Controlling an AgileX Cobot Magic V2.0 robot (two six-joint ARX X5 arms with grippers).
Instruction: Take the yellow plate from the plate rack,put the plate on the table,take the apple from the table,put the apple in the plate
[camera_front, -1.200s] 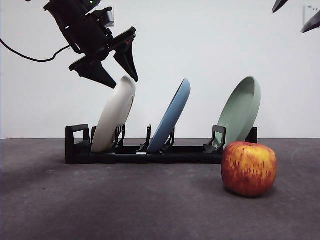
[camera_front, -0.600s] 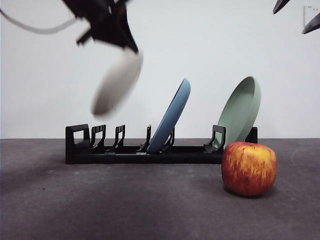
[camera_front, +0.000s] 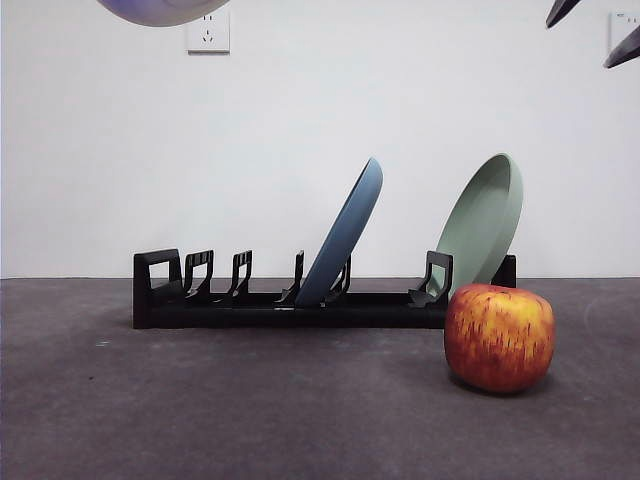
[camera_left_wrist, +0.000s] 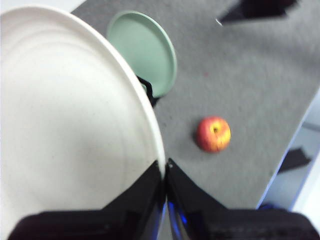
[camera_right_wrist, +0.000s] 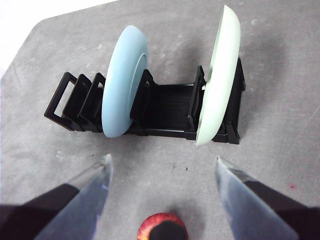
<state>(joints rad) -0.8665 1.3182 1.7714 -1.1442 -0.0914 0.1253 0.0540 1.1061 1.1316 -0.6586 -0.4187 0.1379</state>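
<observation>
The left gripper (camera_left_wrist: 164, 167) pinches the yellow plate (camera_left_wrist: 65, 120) by its rim, high at the front view's upper left; the right gripper (camera_right_wrist: 162, 172) waits wide open above the apple (camera_front: 499, 337)

plates: 3 total
cream plate (camera_left_wrist: 70, 125): 1, up in the air, clear of the rack
blue plate (camera_front: 343, 232): 1, leaning in the rack, middle
green plate (camera_front: 483, 222): 1, leaning in the rack, right end
rack (camera_front: 250, 303): 1, long black one, far side of the table
free holders in rack: left part, nothing in them
apple (camera_front: 499, 336): 1, on the table, near right
table (camera_front: 250, 410): 1
wall sockets (camera_front: 208, 35): 2, far wall, upper left and upper right
</observation>
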